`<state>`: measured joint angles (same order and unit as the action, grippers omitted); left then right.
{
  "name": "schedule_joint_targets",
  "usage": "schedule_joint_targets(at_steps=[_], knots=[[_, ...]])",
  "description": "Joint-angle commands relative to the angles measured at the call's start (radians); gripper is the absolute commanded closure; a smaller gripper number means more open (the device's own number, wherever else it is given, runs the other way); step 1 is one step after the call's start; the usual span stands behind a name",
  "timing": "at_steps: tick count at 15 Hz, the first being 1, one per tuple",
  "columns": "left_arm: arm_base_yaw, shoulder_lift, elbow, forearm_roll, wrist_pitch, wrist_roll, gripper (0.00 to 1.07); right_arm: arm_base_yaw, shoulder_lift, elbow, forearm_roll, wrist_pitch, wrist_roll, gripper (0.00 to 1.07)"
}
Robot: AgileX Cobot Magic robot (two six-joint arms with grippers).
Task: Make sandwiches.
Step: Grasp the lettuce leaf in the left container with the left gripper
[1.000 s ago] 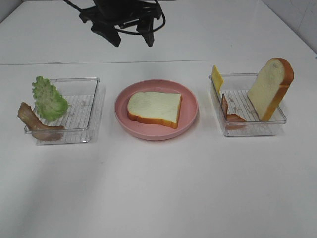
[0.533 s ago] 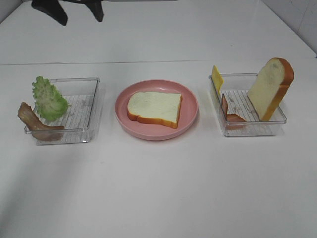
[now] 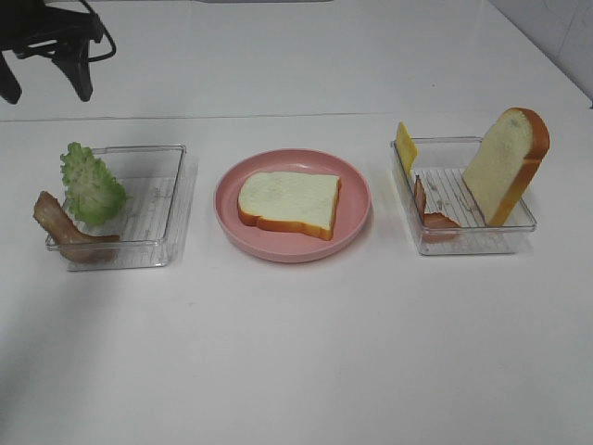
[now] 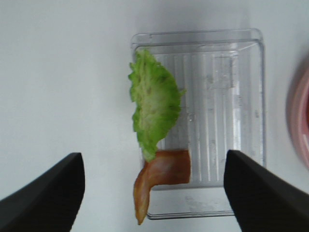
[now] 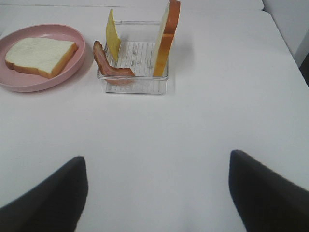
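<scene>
No stacked sandwich shows. One bread slice lies flat on the pink plate. A second slice leans upright in the right clear tray, with a yellow cheese square and a bacon strip. Frilly green lettuce and another bacon strip hang over the left tray's left rim. My left gripper is open and empty, high above and behind that tray; its wrist view shows the lettuce and bacon below it. My right gripper is open, empty, short of the right tray.
The plate stands between the two trays on a white table. The pink plate's edge shows beside the left tray in the left wrist view. The right wrist view shows bare white table between my gripper and the right tray.
My left gripper has swung from behind the pink plate leftward to above and behind the left tray. Food and trays have not moved.
</scene>
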<state>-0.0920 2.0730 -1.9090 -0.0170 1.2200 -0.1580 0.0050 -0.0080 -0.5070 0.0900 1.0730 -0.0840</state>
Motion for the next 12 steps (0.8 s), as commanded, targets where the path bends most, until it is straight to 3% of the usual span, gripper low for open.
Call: schedule_joint_targets(at_steps=[1, 8, 12], knots=[[0.014, 0.047, 0.012, 0.017, 0.049, -0.001, 0.32, -0.007, -0.012, 0.001, -0.002, -0.012, -0.01, 0.31], [0.011, 0.206, 0.01, -0.011, -0.029, -0.001, 0.34, -0.007, -0.012, 0.001, -0.002, -0.012, -0.01, 0.31], [0.011, 0.213, 0.008, -0.011, -0.058, -0.001, 0.69, -0.007, -0.012, 0.001, -0.002, -0.012, -0.01, 0.31]])
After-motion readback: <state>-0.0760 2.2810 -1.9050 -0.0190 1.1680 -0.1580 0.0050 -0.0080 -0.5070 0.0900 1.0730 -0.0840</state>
